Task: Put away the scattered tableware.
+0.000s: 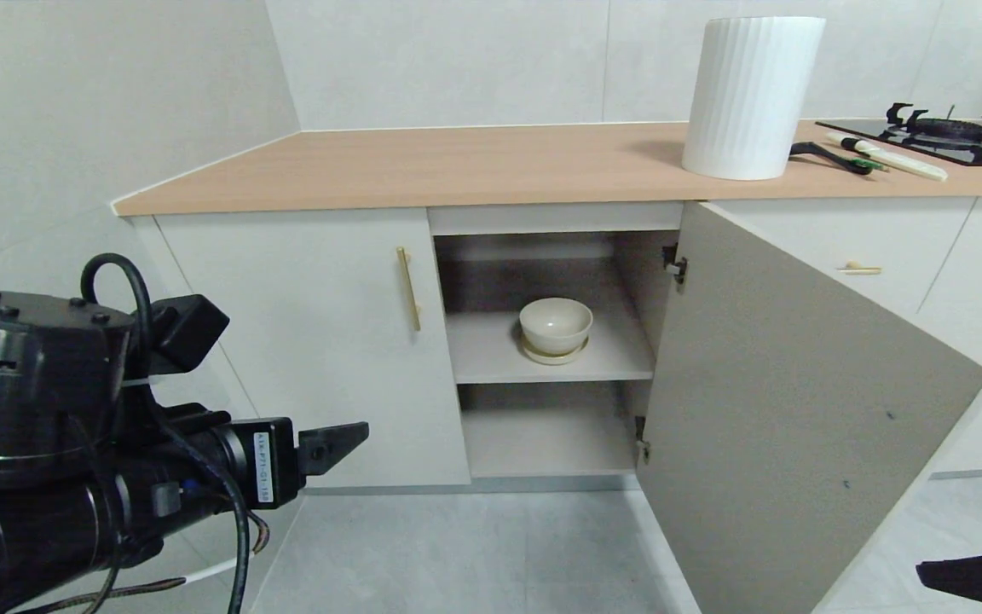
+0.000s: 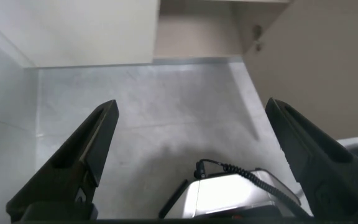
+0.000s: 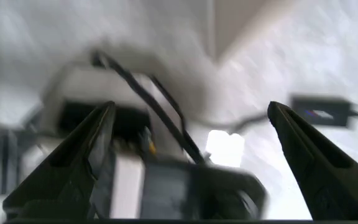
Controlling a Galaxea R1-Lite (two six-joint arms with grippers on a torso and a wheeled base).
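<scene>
"Bowl (image 1: 556, 325): do our jaws have it?"

"No. The jaws of our left gripper (image 2: 191, 106) stand wide apart, low, over the floor (image 2: 166, 118) in front of the closed left door (image 1: 312, 341). The jaws of our right gripper (image 3: 191, 107) are spread just as wide, low on our right. What lies under it is too blurred to tell."

"So where is the bowl?"

"It sits on a saucer (image 1: 552, 353) on the middle shelf (image 1: 491, 354) of the open cupboard, a little right of the shelf's centre and apart from both side walls."

"What stands in our way?"

"The open door (image 1: 781, 409). It hangs from hinges on the cupboard's right side and swings out towards us, with its free edge near our right gripper. The floor between our two arms and the cupboard mouth lies open."

"What do we count?"

"We count one bowl, one saucer and two shelves, the lower shelf (image 1: 542, 443) bare. On the counter (image 1: 423, 166) there is one white ribbed cylinder (image 1: 751, 95) with two long tools (image 1: 883, 159) just beside it, and a hob (image 1: 951, 132) behind those. The closed door has one long handle (image 1: 408, 288) near its right edge."

"Is there room around the bowl?"

"There is a clear gap above it, and shelf free on each side and in front."
</scene>
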